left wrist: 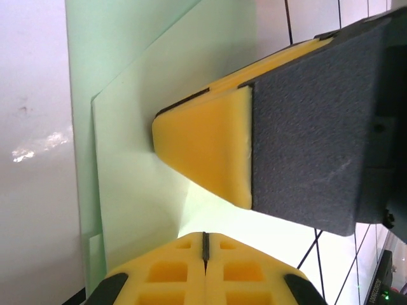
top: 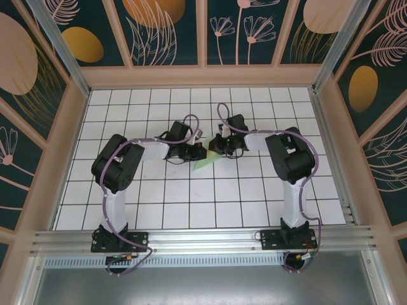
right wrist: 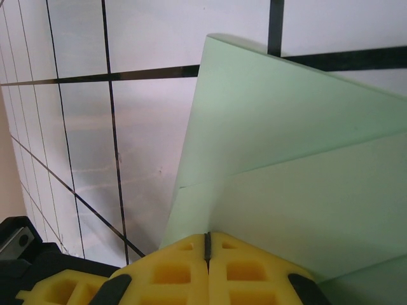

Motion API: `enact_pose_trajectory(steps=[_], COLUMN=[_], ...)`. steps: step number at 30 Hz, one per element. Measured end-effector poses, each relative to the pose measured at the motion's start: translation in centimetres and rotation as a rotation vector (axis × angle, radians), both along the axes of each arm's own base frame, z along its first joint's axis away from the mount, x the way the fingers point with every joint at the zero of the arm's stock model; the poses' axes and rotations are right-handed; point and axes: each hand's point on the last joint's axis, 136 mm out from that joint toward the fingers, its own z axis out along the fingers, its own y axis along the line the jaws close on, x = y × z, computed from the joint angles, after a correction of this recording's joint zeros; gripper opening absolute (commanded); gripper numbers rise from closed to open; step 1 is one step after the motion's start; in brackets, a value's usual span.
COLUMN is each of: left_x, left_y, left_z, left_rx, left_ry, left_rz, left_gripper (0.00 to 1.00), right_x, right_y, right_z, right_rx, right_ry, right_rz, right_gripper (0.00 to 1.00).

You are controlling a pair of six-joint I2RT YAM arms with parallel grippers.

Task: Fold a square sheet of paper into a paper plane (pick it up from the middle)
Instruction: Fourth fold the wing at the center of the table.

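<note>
**Q:** While both arms meet at mid-table, where does the paper (top: 205, 164) sit, and in what form?

**A:** Top view: pale green sheet lies on the white grid table (top: 191, 203), just below and between the two wrists, a pointed corner showing. Right wrist view: the paper (right wrist: 299, 159) has overlapping layers w/ diagonal edges, i.e. partly folded, not yet a slim dart.

**Q:** State of left gripper (left wrist: 205, 244)?

**A:** Clenched. Its yellow foam pads (left wrist: 166, 274) meet along a thin seam, no gap. They press at the paper's (left wrist: 137, 190) edge; whether a layer is pinched between them or merely pushed flat can't be told. Prob. reason for posture: closed tip acts as a blunt presser for a crease.

**Q:** The other yellow wedge in the left wrist view?

**A:** Right arm's fingertip (left wrist: 213, 149), lying on the sheet close by. Likely pins the paper so it doesn't slide while the fold is set.

**Q:** Right gripper (right wrist: 206, 251) itself?

**A:** Also clenched, pads (right wrist: 245, 274) seam-to-seam, tip resting on the folded layers; nothing visibly held between them.

**Q:** Progress, est.?

**A:** Mid-fold. Layers look flat and aligned; risk is a skewed crease if either tip drags.
</note>
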Motion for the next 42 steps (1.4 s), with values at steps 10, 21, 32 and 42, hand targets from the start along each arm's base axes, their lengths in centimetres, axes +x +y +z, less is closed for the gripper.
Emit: enact_pose_trajectory(steps=[10,21,32,42], left_x=[-1.0,-2.5,-3.6,-4.1], left_y=[0.7,2.1,3.1,3.6], left_z=[-1.1,-1.2,-1.2,-1.3], left_rx=[0.028,0.047,0.063,0.075], left_ry=[0.004,-0.012,-0.015,-0.014], left_rz=[-0.008,0.009,0.021,0.026], left_gripper=[0.05,0.05,0.05,0.05], right_x=[0.0,0.0,0.0,0.0], right_y=[0.0,0.0,0.0,0.0], right_z=[0.0,-0.1,-0.1,-0.1], right_rx=[-0.006,-0.009,-0.013,-0.016], right_ry=[0.016,0.025,0.025,0.031], right_rz=[-0.002,-0.001,0.004,0.005], right_gripper=[0.03,0.03,0.03,0.03])
